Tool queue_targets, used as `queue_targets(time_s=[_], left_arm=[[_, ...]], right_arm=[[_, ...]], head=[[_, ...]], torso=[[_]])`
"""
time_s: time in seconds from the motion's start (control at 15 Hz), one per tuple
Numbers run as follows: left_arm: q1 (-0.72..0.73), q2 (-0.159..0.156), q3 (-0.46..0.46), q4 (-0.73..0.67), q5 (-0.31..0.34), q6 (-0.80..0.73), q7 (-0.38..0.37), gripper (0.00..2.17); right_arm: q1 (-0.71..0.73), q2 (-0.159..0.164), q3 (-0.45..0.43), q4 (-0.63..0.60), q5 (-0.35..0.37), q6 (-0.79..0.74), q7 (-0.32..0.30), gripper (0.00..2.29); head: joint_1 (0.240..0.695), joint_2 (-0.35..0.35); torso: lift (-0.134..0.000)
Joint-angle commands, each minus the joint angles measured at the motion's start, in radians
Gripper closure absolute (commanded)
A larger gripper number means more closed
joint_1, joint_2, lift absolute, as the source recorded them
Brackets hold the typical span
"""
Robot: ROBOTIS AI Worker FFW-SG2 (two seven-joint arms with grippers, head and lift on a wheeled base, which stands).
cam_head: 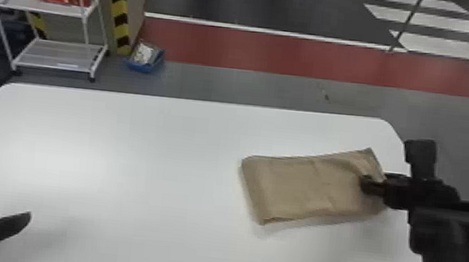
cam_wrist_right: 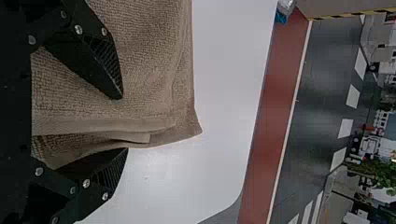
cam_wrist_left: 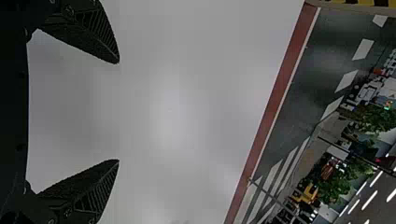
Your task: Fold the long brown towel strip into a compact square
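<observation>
"So, where does the brown towel lie?"

"Right of centre in the head view, on the white desk, already layered into an oblong, wider across the frame than it is deep. I'd call one more fold, end over end, the step in hand."

"And the jaws?"

"The right jaws are released at the towel's right end: their fingers stand apart, one over the cloth, the other by the layered edge. The left jaws, lower left, hang spread above the desk, holding nothing."

"How would you do it well?"

"Get every layer between the right jaws before clenching; a shallow bite could peel off the top ply. Then lift just enough to clear, carry the end leftward in a low arc, match the corners, and release gently so the stack doesn't drag."
</observation>
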Motion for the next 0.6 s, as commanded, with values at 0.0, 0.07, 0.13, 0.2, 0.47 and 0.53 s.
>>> queue_targets(time_s=[0.0,0.07,0.13,0.2,0.47,0.53], left_arm=[[-0.003,0.000,0.001,0.003,-0.002,0.000,0.000,0.13],[-0.003,0.000,0.000,0.003,-0.002,0.000,0.000,0.13],[-0.004,0.000,-0.002,0.003,-0.002,0.000,0.002,0.13],[-0.004,0.000,-0.002,0.003,-0.003,0.000,0.002,0.13],[-0.003,0.003,0.001,-0.006,-0.003,0.003,-0.001,0.13],[-0.003,0.003,0.001,-0.006,-0.003,0.009,-0.003,0.13]], right_arm=[[0.018,0.000,-0.017,-0.024,-0.034,0.021,0.001,1.15],[0.025,0.000,-0.020,-0.041,-0.045,0.036,0.001,1.37],[0.033,0.000,-0.029,-0.055,-0.059,0.055,0.001,1.42],[0.039,0.000,-0.046,-0.078,-0.083,0.070,0.003,1.42],[0.055,-0.021,-0.118,-0.276,-0.247,0.316,0.029,1.42],[0.055,-0.034,-0.141,-0.325,-0.278,0.368,0.039,1.42]], head=[[0.695,-0.120],[0.695,-0.121],[0.695,-0.123],[0.695,-0.125],[0.695,-0.143],[0.695,-0.147]], torso=[[-0.128],[-0.128],[-0.128],[-0.128],[-0.128],[-0.128]])
